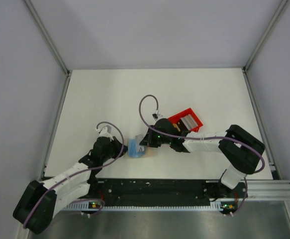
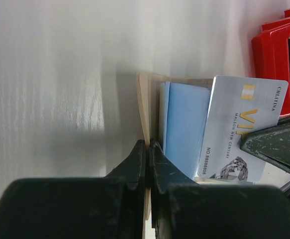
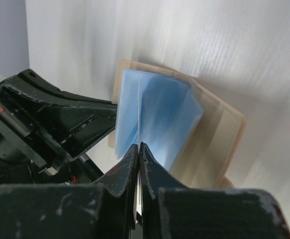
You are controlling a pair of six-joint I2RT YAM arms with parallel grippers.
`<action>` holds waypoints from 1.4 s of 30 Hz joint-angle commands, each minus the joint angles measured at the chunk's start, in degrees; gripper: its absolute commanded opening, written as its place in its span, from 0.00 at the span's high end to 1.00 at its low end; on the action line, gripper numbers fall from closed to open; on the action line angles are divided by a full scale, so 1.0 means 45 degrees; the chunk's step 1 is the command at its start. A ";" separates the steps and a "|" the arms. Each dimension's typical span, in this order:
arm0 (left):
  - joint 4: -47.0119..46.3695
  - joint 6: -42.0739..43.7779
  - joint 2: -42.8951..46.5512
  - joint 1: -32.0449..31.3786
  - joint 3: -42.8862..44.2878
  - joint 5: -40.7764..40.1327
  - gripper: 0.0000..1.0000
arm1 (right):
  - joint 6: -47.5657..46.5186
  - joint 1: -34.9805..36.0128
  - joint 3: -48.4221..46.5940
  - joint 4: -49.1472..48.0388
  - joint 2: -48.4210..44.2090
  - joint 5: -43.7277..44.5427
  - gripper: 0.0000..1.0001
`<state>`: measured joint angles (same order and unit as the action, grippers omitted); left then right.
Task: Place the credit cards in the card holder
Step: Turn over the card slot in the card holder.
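Left end effector, low over the white desk with a red open-topped plastic tray off to its right, is clenched on one edge of the small beige soft folding card holder. Just right of its tips, the right end effector pinches a silver-white rectangular plastic credit card, overlapping the pale blue cards sitting in the holder.
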<state>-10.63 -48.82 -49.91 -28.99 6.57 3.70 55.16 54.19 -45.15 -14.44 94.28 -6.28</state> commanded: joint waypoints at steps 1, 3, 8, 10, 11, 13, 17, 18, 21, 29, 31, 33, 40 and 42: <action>-0.0762 -0.0284 -0.0158 -0.0100 -0.0248 0.0153 1.00 | -0.0069 -0.0031 -0.0418 -0.1477 -0.0033 -0.0790 1.00; -0.0859 -0.0284 -0.0236 -0.0120 -0.0229 0.0192 1.00 | -0.0128 -0.0051 -0.0319 -0.1946 -0.0111 -0.1063 1.00; -0.0840 -0.0284 -0.0373 -0.0159 -0.0229 0.0036 1.00 | -0.0128 -0.0070 -0.0183 -0.1930 -0.0287 -0.0949 1.00; -0.0704 -0.0265 -0.0335 -0.0159 -0.0229 -0.0042 1.00 | -0.0148 -0.0109 0.0070 -0.1890 -0.0501 -0.0695 1.00; -0.0626 -0.0207 -0.0335 -0.0159 -0.0210 -0.0100 1.00 | -0.0148 -0.0148 0.0245 -0.1948 -0.0599 -0.0635 1.00; -0.0470 -0.0148 -0.0315 -0.0159 -0.0190 -0.0237 1.00 | -0.0167 -0.0226 0.0480 -0.1891 -0.0891 -0.0538 1.00; -0.0547 -0.0089 -0.0354 -0.0178 -0.0171 -0.0198 1.00 | -0.0089 -0.0460 0.0696 -0.1013 -0.0913 -0.0264 1.00; -0.0547 -0.0051 -0.0354 -0.0178 -0.0170 -0.0179 1.00 | -0.0070 -0.0500 0.0774 -0.1011 -0.0835 -0.0302 1.00; -0.0625 0.0028 -0.0354 -0.0178 -0.0190 -0.0062 1.00 | 0.0125 -0.0656 0.1144 -0.1127 -0.0620 -0.0439 1.00; -0.0684 0.0009 -0.0432 -0.0198 -0.0249 -0.0081 1.00 | 0.0262 -0.0871 0.1673 -0.1966 0.0161 -0.0752 1.00; -0.0684 0.0028 -0.0530 -0.0178 -0.0249 -0.0042 1.00 | 0.0360 -0.0891 0.1712 -0.2336 0.0415 -0.1005 1.00; -0.0665 0.0047 -0.0647 -0.0198 -0.0210 -0.0081 1.00 | 0.0574 -0.0891 0.1809 -0.2902 0.0630 -0.1259 1.00; -0.0801 0.0028 -0.0940 -0.0217 -0.0210 -0.0100 1.00 | 0.1102 -0.0891 0.1946 -0.3433 0.1255 -0.1534 1.00; -0.0782 0.0008 -0.0940 -0.0237 -0.0210 -0.0139 1.00 | 0.1239 -0.0891 0.2005 -0.3315 0.1334 -0.1514 1.00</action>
<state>-12.56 -49.43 -53.69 -29.67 6.31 3.20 59.27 50.46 -37.04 -27.51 98.78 -12.58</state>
